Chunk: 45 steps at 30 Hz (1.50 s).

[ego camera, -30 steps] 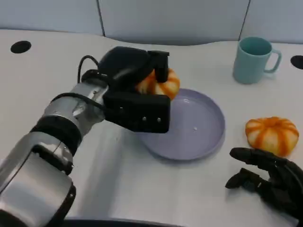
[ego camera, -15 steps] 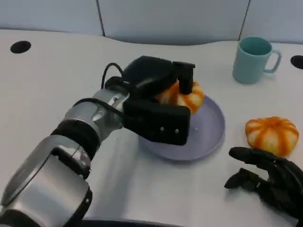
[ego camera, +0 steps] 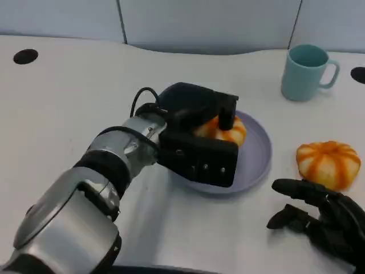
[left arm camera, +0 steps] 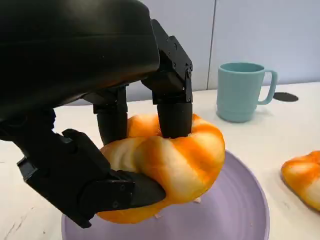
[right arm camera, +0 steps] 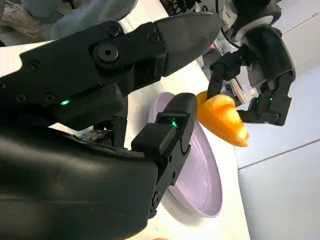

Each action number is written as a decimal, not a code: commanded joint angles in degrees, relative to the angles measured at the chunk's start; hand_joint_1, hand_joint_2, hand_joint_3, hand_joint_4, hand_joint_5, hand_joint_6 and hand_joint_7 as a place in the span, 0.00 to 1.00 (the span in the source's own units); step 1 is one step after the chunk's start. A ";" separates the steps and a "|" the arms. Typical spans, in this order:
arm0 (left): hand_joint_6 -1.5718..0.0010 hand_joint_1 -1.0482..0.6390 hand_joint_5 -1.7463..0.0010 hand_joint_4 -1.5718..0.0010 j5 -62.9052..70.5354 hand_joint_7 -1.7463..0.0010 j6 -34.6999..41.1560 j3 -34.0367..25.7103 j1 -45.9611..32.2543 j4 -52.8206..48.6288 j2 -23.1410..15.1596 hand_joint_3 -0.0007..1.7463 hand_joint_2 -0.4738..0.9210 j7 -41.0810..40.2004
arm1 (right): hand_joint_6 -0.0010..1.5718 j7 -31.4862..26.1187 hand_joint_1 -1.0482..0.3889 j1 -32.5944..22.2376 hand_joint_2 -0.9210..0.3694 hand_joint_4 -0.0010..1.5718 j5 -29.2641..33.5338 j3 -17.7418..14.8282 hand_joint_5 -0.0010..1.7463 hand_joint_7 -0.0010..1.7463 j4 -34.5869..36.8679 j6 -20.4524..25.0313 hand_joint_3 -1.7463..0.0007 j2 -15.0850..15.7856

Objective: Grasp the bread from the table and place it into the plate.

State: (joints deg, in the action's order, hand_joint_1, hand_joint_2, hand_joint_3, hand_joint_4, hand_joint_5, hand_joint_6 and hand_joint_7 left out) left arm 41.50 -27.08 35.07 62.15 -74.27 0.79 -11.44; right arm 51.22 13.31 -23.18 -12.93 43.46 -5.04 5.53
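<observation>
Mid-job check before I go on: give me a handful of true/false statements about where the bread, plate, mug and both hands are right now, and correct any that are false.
1. The left hand holds a bread roll over the purple plate. True.
2. The fingers have already let go of that roll. False: they are clamped on it from above and below.
3. A second bread roll lies on the table beside the plate, near the right hand. True.
4. The right hand is holding the second roll. False: it holds nothing, and its fingers are spread above the table short of the roll.
5. The teal mug stands on the plate. False: it stands upright on the table beyond the plate.
</observation>
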 commanded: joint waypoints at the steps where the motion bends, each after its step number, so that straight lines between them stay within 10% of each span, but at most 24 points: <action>1: 0.54 0.50 0.00 0.42 0.57 0.00 0.21 0.47 0.59 -0.60 0.52 0.63 0.77 0.49 | 0.48 -0.62 0.45 -1.46 0.00 0.34 0.21 0.33 0.67 0.23 0.18 1.10 0.91 -0.01; 6: 0.57 0.50 0.00 0.46 0.03 0.02 0.84 -0.27 0.65 -1.03 0.69 0.62 0.78 2.01 | 0.48 -0.56 0.45 -1.48 0.00 0.34 -0.03 0.25 0.67 0.23 0.04 1.55 0.92 -0.09; 17: 0.57 0.46 0.20 0.65 -2.07 0.56 1.69 -2.30 0.83 -0.82 0.82 0.20 0.99 7.21 | 0.48 -1.45 0.45 -2.09 0.00 0.34 -0.02 0.31 0.67 0.24 -1.49 2.71 0.93 -0.21; 19: 0.62 0.44 0.43 0.68 -1.85 0.74 2.07 -2.13 0.87 -0.84 0.84 0.15 1.00 7.84 | 0.48 -1.30 0.46 -2.13 0.00 0.34 0.04 0.35 0.67 0.24 -1.59 2.67 0.93 -0.18; 22: 0.67 0.41 0.50 0.73 -0.92 0.84 2.74 -1.22 1.30 -0.91 0.72 0.12 1.00 9.35 | 0.48 -0.97 0.45 -2.02 0.00 0.34 0.31 0.39 0.67 0.24 -1.08 1.73 0.91 -0.15; 31: 0.83 0.19 0.67 0.98 -1.52 0.95 4.50 -0.65 2.74 -1.06 0.38 0.13 1.00 17.91 | 0.49 -1.70 0.45 -1.90 0.00 0.35 0.58 0.51 0.67 0.24 -1.12 1.96 0.91 -0.01; 45: 0.87 0.06 0.79 1.00 -5.24 0.98 4.51 -4.25 3.40 -0.03 -1.02 0.19 1.00 23.92 | 0.48 -0.83 0.46 -1.26 0.00 0.34 0.13 0.16 0.67 0.24 0.12 1.84 0.91 0.18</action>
State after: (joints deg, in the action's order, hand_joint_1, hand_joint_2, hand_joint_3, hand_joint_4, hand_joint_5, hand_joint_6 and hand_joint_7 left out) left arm 37.68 -22.10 32.27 63.22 -74.85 1.11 11.03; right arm 50.80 12.85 -23.18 -12.78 42.32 -4.27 5.13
